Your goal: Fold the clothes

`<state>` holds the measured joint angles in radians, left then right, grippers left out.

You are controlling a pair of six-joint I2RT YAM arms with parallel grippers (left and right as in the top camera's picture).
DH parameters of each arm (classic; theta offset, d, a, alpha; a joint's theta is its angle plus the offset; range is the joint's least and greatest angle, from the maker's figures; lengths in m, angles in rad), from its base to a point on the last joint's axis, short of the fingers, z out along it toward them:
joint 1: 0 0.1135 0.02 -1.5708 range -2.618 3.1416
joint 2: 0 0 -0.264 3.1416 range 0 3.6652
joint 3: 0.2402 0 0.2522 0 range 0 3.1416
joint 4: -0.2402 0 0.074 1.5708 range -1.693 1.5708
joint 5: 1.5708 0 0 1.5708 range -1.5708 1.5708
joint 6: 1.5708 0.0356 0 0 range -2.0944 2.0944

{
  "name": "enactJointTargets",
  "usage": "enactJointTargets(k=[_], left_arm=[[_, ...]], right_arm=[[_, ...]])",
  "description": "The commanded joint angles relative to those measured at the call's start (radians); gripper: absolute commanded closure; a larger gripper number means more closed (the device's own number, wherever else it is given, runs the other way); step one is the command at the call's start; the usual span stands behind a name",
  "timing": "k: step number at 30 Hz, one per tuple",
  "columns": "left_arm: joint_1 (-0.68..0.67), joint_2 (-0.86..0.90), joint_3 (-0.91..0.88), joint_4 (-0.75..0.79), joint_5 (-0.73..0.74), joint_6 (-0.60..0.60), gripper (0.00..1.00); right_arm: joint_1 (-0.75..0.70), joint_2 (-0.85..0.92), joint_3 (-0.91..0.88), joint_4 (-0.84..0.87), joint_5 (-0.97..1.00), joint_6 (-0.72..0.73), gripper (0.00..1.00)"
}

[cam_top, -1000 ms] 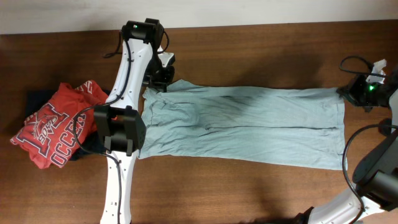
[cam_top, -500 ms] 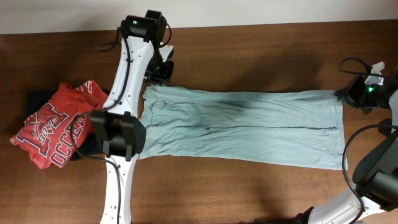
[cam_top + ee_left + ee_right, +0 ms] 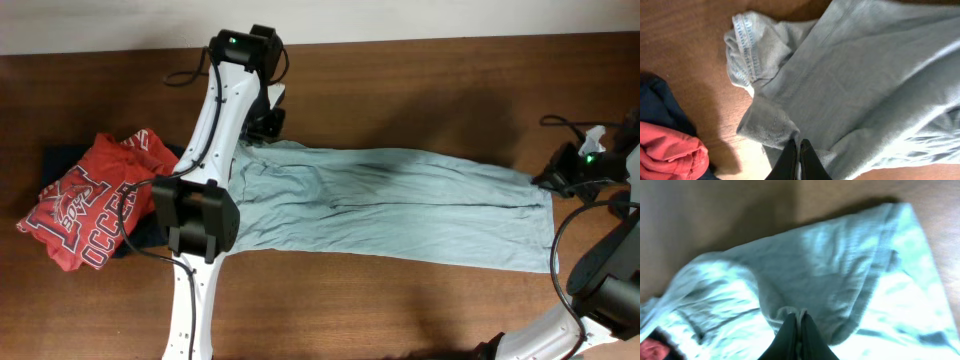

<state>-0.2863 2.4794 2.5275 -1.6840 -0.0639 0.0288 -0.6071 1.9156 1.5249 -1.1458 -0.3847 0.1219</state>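
Low on trousers (image 3: 400, 205) — left hand (image 3: 799, 144), right hand (image 3: 799, 316)

Brown wooden table (image 3: 400, 300), matte top, fills nearly whole overhead view. Pale wall strip (image 3: 100, 25) runs along table's far edge. Soft shadows on table top.

Soft, matt cotton knit: the pale grey-teal trousers (image 3: 400, 205) on a smooth brown wood table (image 3: 420, 80) with a low sheen. At nine o'clock, a red shirt (image 3: 85, 205) of matt printed cloth. The left arm (image 3: 222, 110) shows glossy white plastic.
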Motion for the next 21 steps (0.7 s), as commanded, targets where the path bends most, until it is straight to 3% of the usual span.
enactJointTargets(k=[1,6,19,21], left_arm=[[0.018,-0.019,-0.052,-0.004,-0.043,-0.013,0.99],[0.055,-0.019,-0.08,-0.004,-0.049,-0.014,1.0],[0.092,-0.019,-0.08,-0.004,-0.049,-0.012,0.98],[0.092,-0.019,-0.08,-0.004,-0.049,-0.005,0.98]], right_arm=[[0.004,-0.036,0.004,-0.003,0.231,0.056,0.96],[0.003,-0.036,0.004,0.001,0.443,0.131,0.96],[0.003,-0.035,0.004,0.031,0.487,0.13,0.96],[0.004,-0.035,0.004,0.03,0.487,0.13,0.91]])
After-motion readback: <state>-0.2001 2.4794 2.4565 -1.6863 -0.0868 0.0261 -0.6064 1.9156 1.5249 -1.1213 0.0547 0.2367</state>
